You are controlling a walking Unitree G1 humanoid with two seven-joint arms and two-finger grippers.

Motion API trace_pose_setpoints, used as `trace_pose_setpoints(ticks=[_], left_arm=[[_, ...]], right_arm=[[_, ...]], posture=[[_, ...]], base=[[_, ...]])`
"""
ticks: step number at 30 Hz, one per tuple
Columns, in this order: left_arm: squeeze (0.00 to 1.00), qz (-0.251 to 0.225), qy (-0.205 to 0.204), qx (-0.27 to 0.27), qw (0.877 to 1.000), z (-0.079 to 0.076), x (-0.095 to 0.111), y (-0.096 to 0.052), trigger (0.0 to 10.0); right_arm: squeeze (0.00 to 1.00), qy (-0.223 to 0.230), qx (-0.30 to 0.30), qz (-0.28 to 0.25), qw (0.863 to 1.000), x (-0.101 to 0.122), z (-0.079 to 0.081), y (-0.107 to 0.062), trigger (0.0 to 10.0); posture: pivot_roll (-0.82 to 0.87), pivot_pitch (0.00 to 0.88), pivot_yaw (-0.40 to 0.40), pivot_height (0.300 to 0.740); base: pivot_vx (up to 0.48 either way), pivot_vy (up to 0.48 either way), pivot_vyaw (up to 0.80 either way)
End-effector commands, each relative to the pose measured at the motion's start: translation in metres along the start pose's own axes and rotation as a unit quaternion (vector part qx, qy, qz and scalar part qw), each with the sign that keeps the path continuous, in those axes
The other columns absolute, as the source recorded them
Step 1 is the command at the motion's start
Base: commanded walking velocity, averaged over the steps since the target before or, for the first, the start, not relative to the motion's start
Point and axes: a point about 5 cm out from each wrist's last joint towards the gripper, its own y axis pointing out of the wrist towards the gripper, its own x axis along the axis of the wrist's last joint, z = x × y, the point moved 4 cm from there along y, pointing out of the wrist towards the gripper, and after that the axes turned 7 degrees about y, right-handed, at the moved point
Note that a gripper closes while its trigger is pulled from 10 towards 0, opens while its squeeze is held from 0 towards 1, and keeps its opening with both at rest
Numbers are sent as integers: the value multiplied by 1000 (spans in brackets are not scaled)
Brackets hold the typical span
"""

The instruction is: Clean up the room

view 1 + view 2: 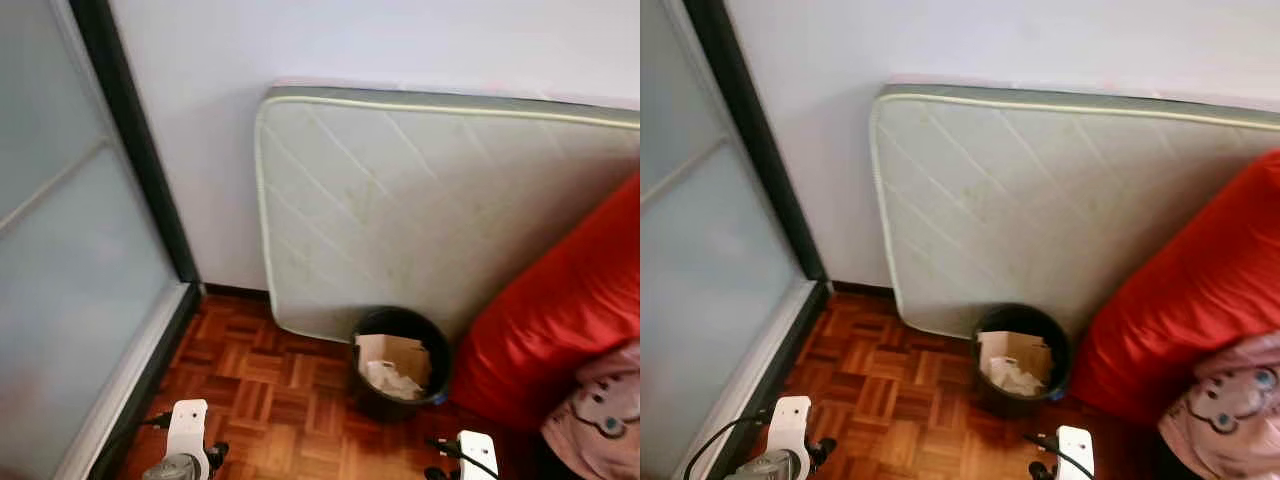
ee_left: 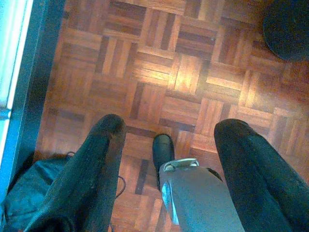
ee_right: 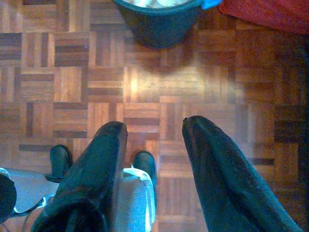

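**Inspector:** Report, left to right.

**Robot:** A frosted sliding door (image 1: 70, 270) stands at far left on its dark track. My left gripper (image 2: 166, 159) hangs high over the parquet floor (image 1: 250, 390), fingers spread, holding nothing. A quilted mattress (image 1: 420, 210) leans upright against the white wall (image 1: 330, 45). A black waste bin (image 1: 400, 362) stands on the floor touching the mattress foot, with a cardboard piece and crumpled paper inside. My right gripper (image 3: 154, 159) hangs near the bin, fingers parted, empty. A red cushion (image 1: 565, 310) lies just beside the bin, a pink patterned cloth (image 1: 600, 415) against it.

**Inspector:** Handling of the bin?

**Robot:** I judge it light and stiff, its wall perhaps smooth. I would pinch the rim, keeping it upright so the loose paper stays in.
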Motion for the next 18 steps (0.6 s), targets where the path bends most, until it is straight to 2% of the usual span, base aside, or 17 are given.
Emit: trace_pose_setpoints(ticks=[1, 4, 18], left_arm=[[0, 11, 21, 0, 1000, 1, -3, 0, 10000], [0, 13, 19, 14, 1000, 4, -3, 0, 10000], [0, 18, 20, 14, 1000, 4, -7, -1, 10000]], right_arm=[[0, -5, -1, 5, 1000, -1, -1, 0, 10000], [0, -13, 0, 8, 1000, -1, 0, 0, 10000], [0, -24, -4, 14, 1000, -4, -2, 0, 10000]], posture=[[-40, 0, -59, 740], [-42, 0, -59, 740], [-47, 0, -53, 740]], base=[[0, 0, -800], [0, -420, -796], [0, 0, -788]])
